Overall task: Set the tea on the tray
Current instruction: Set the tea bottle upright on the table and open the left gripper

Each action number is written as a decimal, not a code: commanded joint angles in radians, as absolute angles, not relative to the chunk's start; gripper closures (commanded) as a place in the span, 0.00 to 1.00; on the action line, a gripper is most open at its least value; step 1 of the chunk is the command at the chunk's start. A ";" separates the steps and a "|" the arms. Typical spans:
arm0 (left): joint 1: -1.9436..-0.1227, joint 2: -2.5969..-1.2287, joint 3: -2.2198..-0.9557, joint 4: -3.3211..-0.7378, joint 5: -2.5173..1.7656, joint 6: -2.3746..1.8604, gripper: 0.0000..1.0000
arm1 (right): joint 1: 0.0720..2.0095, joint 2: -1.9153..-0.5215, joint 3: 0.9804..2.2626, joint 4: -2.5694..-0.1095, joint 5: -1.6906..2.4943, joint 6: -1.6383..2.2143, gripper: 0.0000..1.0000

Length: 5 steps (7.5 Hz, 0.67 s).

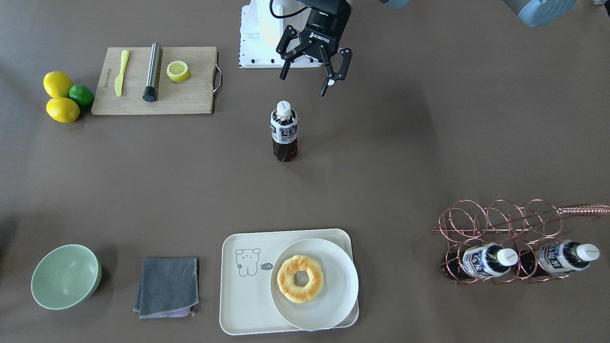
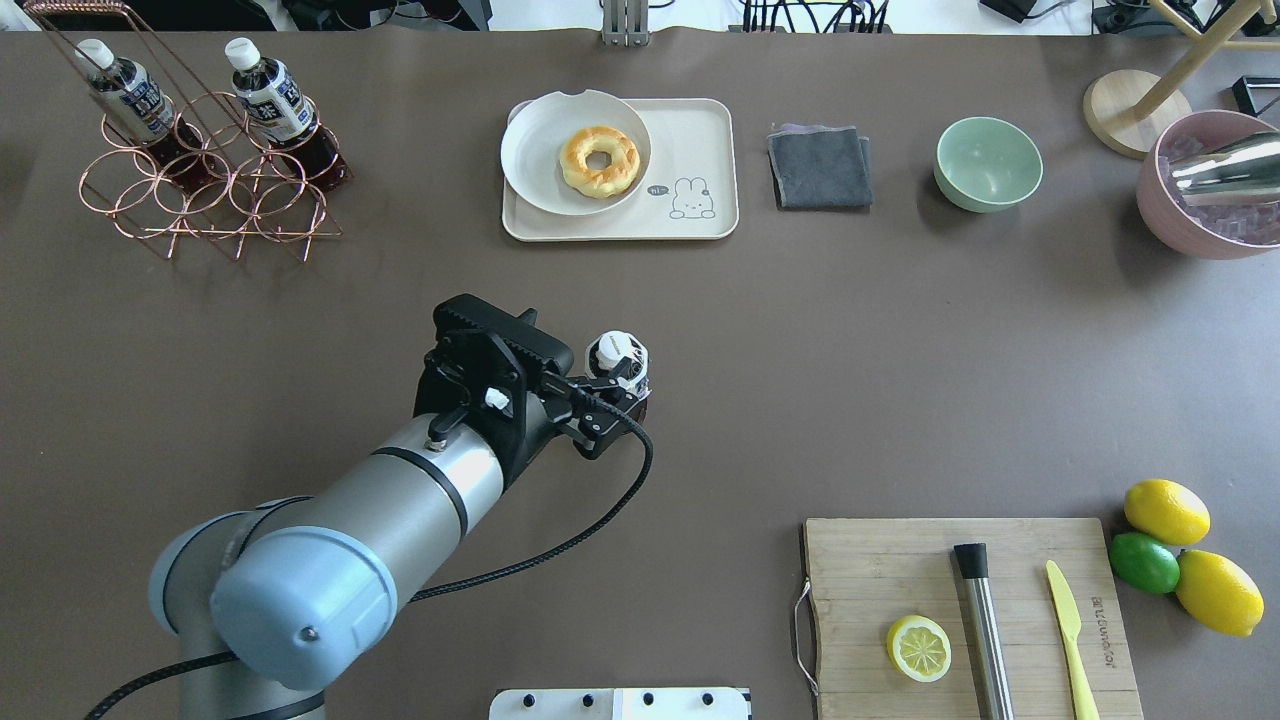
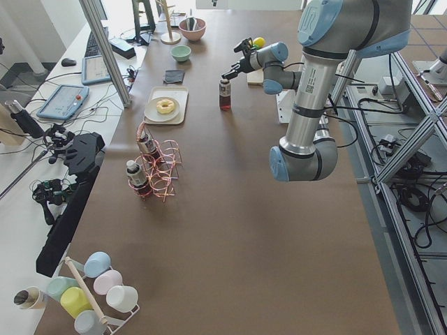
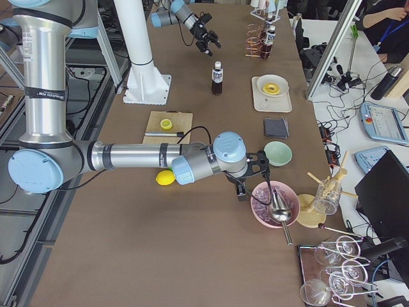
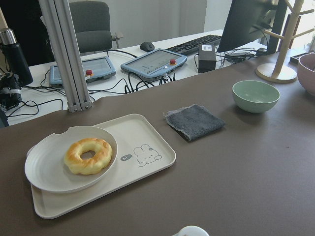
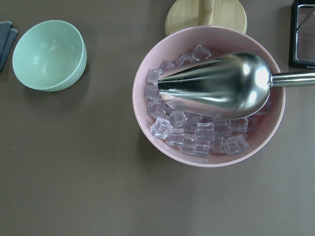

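Plainly, your left gripper [image 1: 307, 82] hangs with its fingers spread wide, just behind the small clear plastic bottle of dark tea [image 1: 284, 132], not touching it. The bottle stands upright mid-table, well apart from the cream rectangular bear tray [image 1: 238, 305]. Grasp, carry and set-down all remain, I'd judge. Your right gripper [image 4: 246, 185] is parted.

The table [image 1: 429, 143] has a smooth, matt brown covering. At centre frame, the tea [image 1: 284, 133] is clear, glossy plastic with a printed label. The tray [image 1: 243, 305] at lower centre looks like matt cream plastic. At upper left, the cutting board [image 1: 190, 95] is pale, grained wood, and the tube [image 1: 153, 71] on it is brushed metal. The rack [image 1: 495, 219] at lower right is shiny copper-coloured wire. The cloth [image 1: 167, 286] is grey and softly napped. In the right wrist view, the scoop [image 6: 216, 86] is mirror-polished metal over clear, glassy ice cubes [image 6: 197, 135].
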<state>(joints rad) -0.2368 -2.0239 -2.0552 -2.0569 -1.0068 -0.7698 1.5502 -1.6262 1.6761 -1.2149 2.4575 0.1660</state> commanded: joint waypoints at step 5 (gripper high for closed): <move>-0.960 -1.439 -2.151 -2.089 -1.960 -0.708 0.00 | 1.308 -1.599 1.931 -1.213 2.409 0.559 0.00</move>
<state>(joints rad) -0.7901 -1.6244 -2.1567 -2.0838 -1.8076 -0.8432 1.4310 -1.6179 1.8261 -1.2134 2.4474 0.3942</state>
